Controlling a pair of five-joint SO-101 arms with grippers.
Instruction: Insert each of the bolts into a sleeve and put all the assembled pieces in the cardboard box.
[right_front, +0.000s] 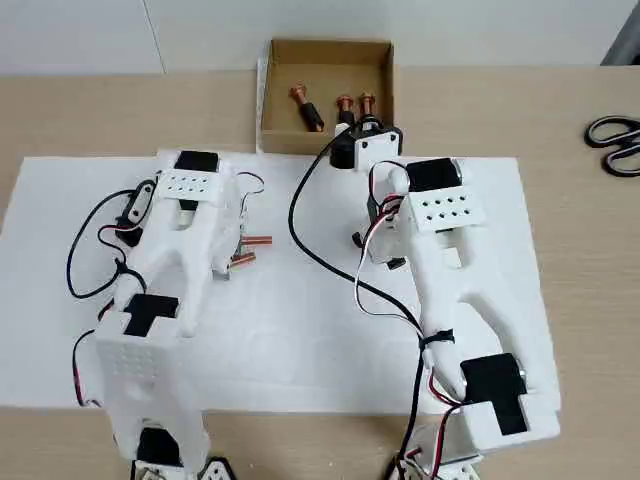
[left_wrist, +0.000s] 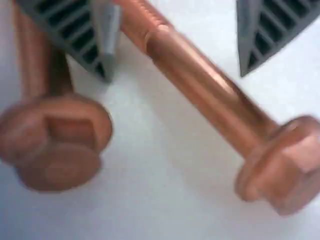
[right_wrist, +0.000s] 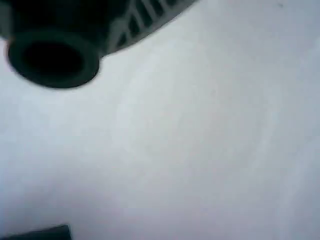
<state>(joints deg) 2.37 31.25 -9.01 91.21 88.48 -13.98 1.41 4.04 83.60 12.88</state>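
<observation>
Nearest to us, the left hand (left_wrist: 173, 74) hangs low over the white sheet (right_front: 300, 330), its fingers (left_wrist: 102, 60) spread wide with nothing in them. Between them runs the shank of one copper bolt (left_wrist: 210, 95). It crosses the gap at a slant rather than square to the fingers, and its threaded end passes close by one fingertip. A second bolt (left_wrist: 55, 145) lies just beside it, outside the gap, with its flanged head on the same side. That slant is what we judge the coming grasp to turn on: the fingers would have to close on the shank without nudging the neighbouring bolt.

Across the sheet, well apart from both bolts, the right hand (right_front: 378, 235) appears closed on a black sleeve (right_wrist: 52, 60), whose open bore shows in the right wrist view. The left arm is plainly the nearer one to the bolts.

Farthest off, the cardboard box (right_front: 270, 100) sits on the surface (right_front: 80, 110) at the sheet's far edge, with three assembled pieces (right_front: 308, 110) already inside.
</observation>
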